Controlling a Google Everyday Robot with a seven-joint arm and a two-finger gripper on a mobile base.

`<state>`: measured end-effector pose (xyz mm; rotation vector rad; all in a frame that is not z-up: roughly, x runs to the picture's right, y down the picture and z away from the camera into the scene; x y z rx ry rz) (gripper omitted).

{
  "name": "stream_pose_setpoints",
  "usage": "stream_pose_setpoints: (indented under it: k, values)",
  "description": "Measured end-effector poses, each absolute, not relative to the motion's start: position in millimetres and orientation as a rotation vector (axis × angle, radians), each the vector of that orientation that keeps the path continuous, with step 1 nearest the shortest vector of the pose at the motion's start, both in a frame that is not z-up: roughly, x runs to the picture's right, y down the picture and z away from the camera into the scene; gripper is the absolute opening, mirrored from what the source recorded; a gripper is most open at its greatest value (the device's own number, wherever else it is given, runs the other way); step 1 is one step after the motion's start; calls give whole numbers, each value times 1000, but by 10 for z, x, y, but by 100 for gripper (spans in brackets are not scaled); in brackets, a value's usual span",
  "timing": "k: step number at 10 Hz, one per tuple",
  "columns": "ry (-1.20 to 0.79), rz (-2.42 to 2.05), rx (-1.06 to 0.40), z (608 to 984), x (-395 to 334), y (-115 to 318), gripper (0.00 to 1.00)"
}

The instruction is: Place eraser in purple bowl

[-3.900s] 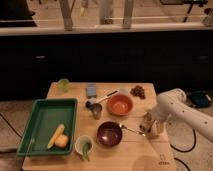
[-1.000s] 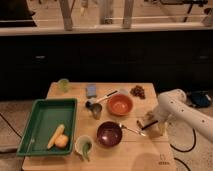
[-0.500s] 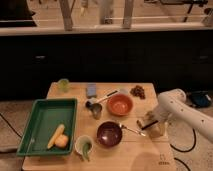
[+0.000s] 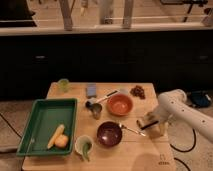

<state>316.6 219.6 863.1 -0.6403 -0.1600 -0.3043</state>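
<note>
Camera view, read from the near edge outward. Nearest, on the pale wooden table (image 4: 150,159): a white mug with something green inside (image 4: 84,146), and just right of it the round purple bowl (image 4: 109,134), seemingly empty, with a thin metal spoon (image 4: 128,129) at its right rim. Left of these, a green plastic tray (image 4: 45,112) with a yellow banana-like piece (image 4: 55,136) touching a small orange fruit (image 4: 62,142). Right of the bowl, at the end of the white arm, the robot's gripper (image 4: 149,124), low over the table and close to the spoon; at its tip a small dark bar (image 4: 143,126), probably the eraser, though too blurred to be sure. Cannot tell whether the tool is clamped on that bar or merely beside it. If an eraser, then light, stiff enough to hold its shape, slightly grippy and not fragile; best taken across its short sides near the middle, and safe to drop into the bowl from low. Farther back, a round orange bowl (image 4: 119,105) and a small metal cup (image 4: 95,110). At the far edge, a blue-grey rectangular block (image 4: 91,90), a green cup (image 4: 63,85) and a brown clump (image 4: 137,91) of unclear kind.
</note>
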Motion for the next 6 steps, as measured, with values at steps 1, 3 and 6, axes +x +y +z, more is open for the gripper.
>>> stream_pose_setpoints:
  k: [1,3,6]
  values:
    - [-174,-314,-640,8612,3123,2205,80]
    - [-189,-329,-638,8595,3067,2198,80]
    - [-200,-357,-646,8601,2958,2175,68]
